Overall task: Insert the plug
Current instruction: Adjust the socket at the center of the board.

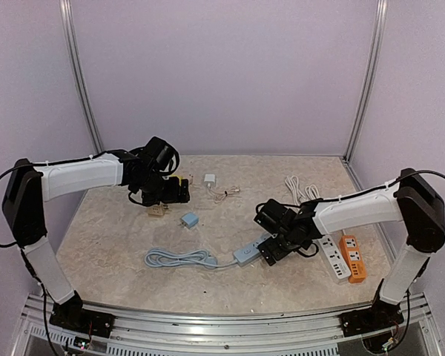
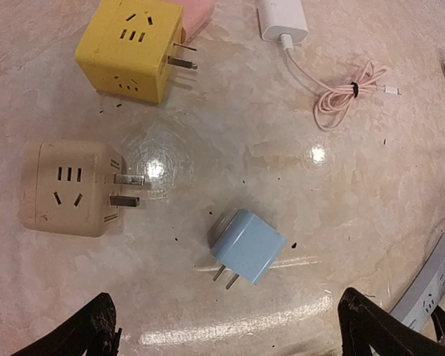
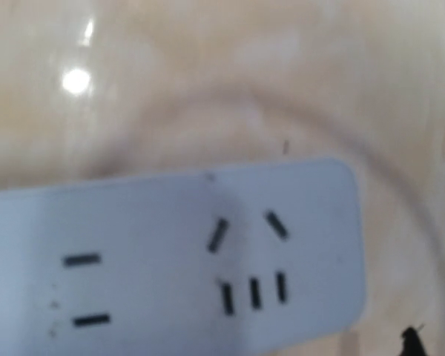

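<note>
A small light-blue plug (image 2: pixel 248 245) lies on the table with its two prongs toward me; it also shows in the top view (image 1: pixel 189 219). My left gripper (image 2: pixel 233 334) is open just above and behind it, with one finger (image 2: pixel 96 330) on each side, not touching it. A pale blue power strip (image 1: pixel 248 252) lies at the table's middle. My right gripper (image 1: pixel 271 251) hovers low over its end. The right wrist view shows the strip's sockets (image 3: pixel 252 259) close up and only a speck of one finger (image 3: pixel 409 341), with nothing held.
A yellow cube adapter (image 2: pixel 130 48) and a beige cube adapter (image 2: pixel 67 187) lie beyond the plug. A white charger (image 2: pixel 283 20) with a pink cable (image 2: pixel 348 93) lies at the back. A grey coiled cord (image 1: pixel 179 258), a white strip (image 1: pixel 332 256) and an orange strip (image 1: pixel 352 258) lie nearer.
</note>
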`<state>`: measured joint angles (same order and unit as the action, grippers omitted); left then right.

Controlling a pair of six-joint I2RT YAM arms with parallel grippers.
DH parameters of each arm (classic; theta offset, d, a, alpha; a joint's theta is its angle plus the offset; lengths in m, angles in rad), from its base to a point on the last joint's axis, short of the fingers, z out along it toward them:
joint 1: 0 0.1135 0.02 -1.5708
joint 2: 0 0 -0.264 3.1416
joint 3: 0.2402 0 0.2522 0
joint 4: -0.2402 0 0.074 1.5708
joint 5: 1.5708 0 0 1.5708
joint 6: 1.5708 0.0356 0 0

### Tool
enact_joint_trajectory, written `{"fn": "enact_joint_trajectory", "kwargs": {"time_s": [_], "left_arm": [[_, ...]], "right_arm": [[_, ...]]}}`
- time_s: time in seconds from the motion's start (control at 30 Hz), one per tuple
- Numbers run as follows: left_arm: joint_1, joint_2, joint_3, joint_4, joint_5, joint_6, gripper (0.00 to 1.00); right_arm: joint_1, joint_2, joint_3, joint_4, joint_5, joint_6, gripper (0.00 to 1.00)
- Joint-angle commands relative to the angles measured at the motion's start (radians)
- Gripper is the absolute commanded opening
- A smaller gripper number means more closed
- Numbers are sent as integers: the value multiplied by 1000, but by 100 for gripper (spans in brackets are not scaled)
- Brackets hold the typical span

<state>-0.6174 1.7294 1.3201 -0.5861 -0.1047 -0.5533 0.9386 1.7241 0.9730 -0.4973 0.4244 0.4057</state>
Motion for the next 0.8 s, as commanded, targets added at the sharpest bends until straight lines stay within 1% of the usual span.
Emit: {"fn": "enact_joint_trajectory", "kwargs": {"time_s": [0.0,0.17,0.27,0.33,0.43,0.53,0.6,0.77], "left_arm": [[-4,43,47,-3,-1,-9,99],[-11,43,22,14,14,-18,99],[-24,48,25,3,19,6,99],[-41,51,30,-10,9,36,99],[-60,53,21,-10,13,81,99],[-61,72,32,-5,49,138,99],[-61,109,47,4,60,203,99],[-44,210,136,-46,75,317,99]], "right_arm": [[-59,81,50,73,-12,-107,100],[-77,153,131,89,-16,-160,100],[-77,129,133,72,-35,-155,100],[-77,62,112,55,-63,-149,100],[-77,-83,93,10,-108,-150,100],[-78,-223,74,-21,-88,-157,100],[-82,-293,50,-24,-66,-158,100],[-97,-383,-16,-26,-54,-138,100]]}}
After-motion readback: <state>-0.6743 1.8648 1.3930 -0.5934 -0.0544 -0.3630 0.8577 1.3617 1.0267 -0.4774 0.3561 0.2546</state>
